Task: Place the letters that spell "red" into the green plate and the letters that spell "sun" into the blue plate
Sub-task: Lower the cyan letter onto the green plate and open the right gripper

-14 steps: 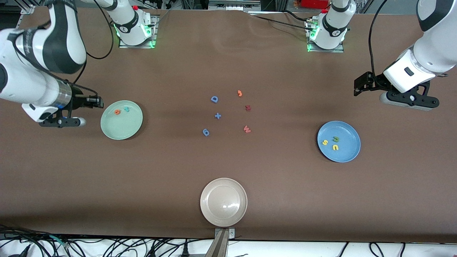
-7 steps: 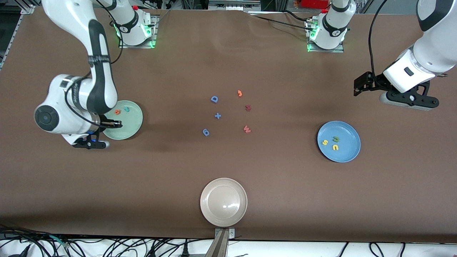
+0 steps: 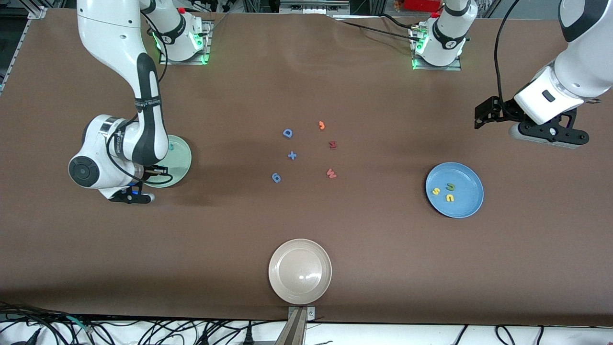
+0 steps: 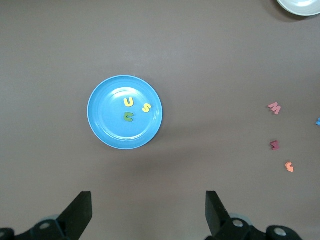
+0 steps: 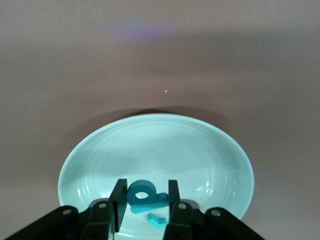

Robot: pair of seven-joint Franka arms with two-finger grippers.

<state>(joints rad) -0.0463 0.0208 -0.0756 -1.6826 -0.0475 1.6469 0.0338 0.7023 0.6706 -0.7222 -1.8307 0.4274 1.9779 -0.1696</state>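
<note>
My right gripper [image 5: 145, 192] hangs just over the green plate [image 5: 200, 145], shut on the teal "d" [image 5: 141, 192], which lies about flat between its fingers. The small teal "r" [image 5: 157, 220] lies in the plate under it. The orange "e" is hidden. In the front view the right arm covers much of the green plate [image 3: 183, 158]. The blue plate [image 3: 467, 201] holds the yellow "s" [image 3: 436, 191], the yellow "u" [image 3: 449, 197] and the dark green "n" [image 3: 450, 186]. My left gripper [image 4: 147, 205] waits open and empty over bare table beside the blue plate.
At the table's middle lie a blue D [image 3: 287, 133], a blue plus [image 3: 292, 155], a blue digit [image 3: 276, 178], an orange hooked piece [image 3: 322, 125], a dark red piece [image 3: 333, 144] and a red W [image 3: 331, 173]. A beige plate [image 3: 300, 271] sits near the front edge.
The right arm has swung from beside the green plate to over it, and now hides the orange "e" in it from the front. The left arm has not moved.
</note>
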